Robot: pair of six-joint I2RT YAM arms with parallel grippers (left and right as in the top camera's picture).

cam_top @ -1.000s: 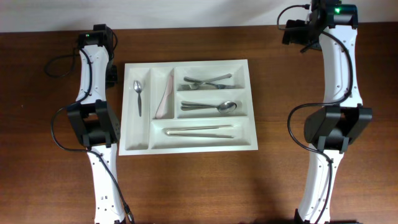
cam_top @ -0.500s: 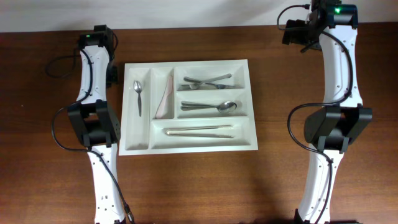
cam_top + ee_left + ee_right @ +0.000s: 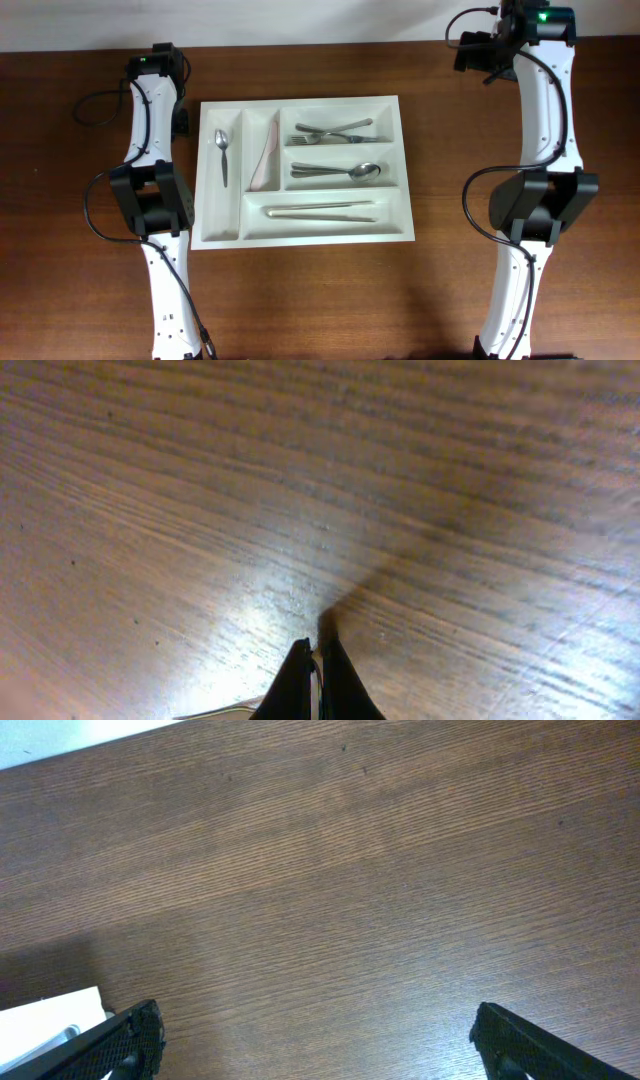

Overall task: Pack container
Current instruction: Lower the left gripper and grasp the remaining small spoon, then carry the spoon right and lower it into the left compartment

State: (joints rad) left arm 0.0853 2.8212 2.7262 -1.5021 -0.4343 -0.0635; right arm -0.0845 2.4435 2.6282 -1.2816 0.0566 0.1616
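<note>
The white cutlery tray (image 3: 402,170) lies in the middle of the table with five compartments. It holds a small spoon (image 3: 223,155), a pale knife (image 3: 265,155), forks (image 3: 335,130), a large spoon (image 3: 340,172) and chopsticks (image 3: 320,211). My left gripper (image 3: 180,122) is by the tray's left edge; in the left wrist view (image 3: 315,650) its fingers are shut on something thin over bare wood. My right gripper (image 3: 470,52) is at the far right back; in the right wrist view (image 3: 315,1025) it is wide open over wood, with a tray corner (image 3: 50,1015) at lower left.
The brown wooden table (image 3: 450,290) has a white wall edge (image 3: 300,20) along its back. Black cables (image 3: 95,105) hang beside the left arm. Both arm bases stand near the front at left and right.
</note>
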